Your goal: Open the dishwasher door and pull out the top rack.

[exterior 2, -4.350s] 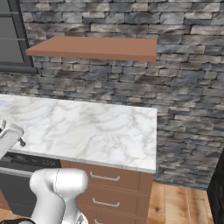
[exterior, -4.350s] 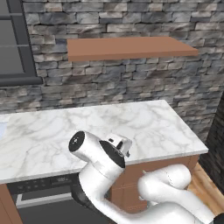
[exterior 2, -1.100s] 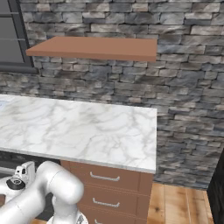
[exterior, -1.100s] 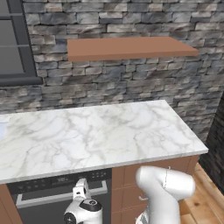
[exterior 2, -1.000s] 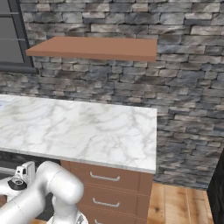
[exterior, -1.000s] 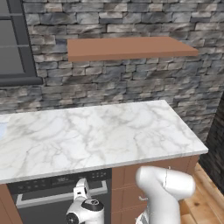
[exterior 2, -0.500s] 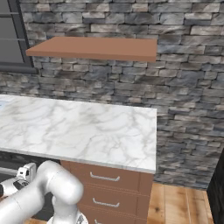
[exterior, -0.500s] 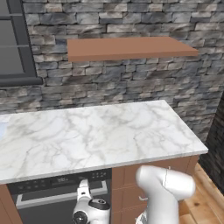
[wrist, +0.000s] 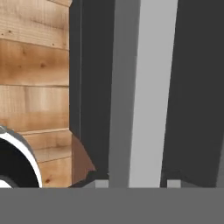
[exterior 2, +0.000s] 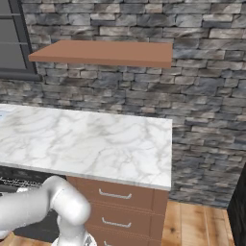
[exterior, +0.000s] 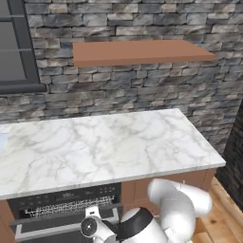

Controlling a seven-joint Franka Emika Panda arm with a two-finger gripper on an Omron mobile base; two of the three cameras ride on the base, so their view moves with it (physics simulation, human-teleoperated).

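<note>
- The gripper [wrist: 138,183] has its two fingertips [wrist: 101,183] on either side of the handle [wrist: 144,87], which runs straight up between them in the hand view.
- The jaws have just drawn in from wide open to bracket the bar. One tip looks to be against it and the other sits just beside it. I cannot tell whether they are truly pinching it yet.
- A few seconds ago the arm [exterior: 176,209] was up over the counter [exterior: 95,147]. It has since swung down low in front of the dishwasher. Over the last second the hand has hardly shifted, but the door has begun to tip open.
- The door [wrist: 197,87] lies flat behind the handle as a dark panel. In the left base view its upper edge sits a little below the control strip [exterior: 66,195], lower than it did a second ago.
- The rack [exterior: 71,207] shows as a thin band of white wire just below that strip, well inside the machine and not drawn out.
- My reading is that the reach is done and the grip is being made. The door opening is already under way, but the rack step has not begun.
- The next move is probably to keep pulling the handle outward and down, following the door's swing. If the jaws are not firm on the bar, it could slip free.
</note>
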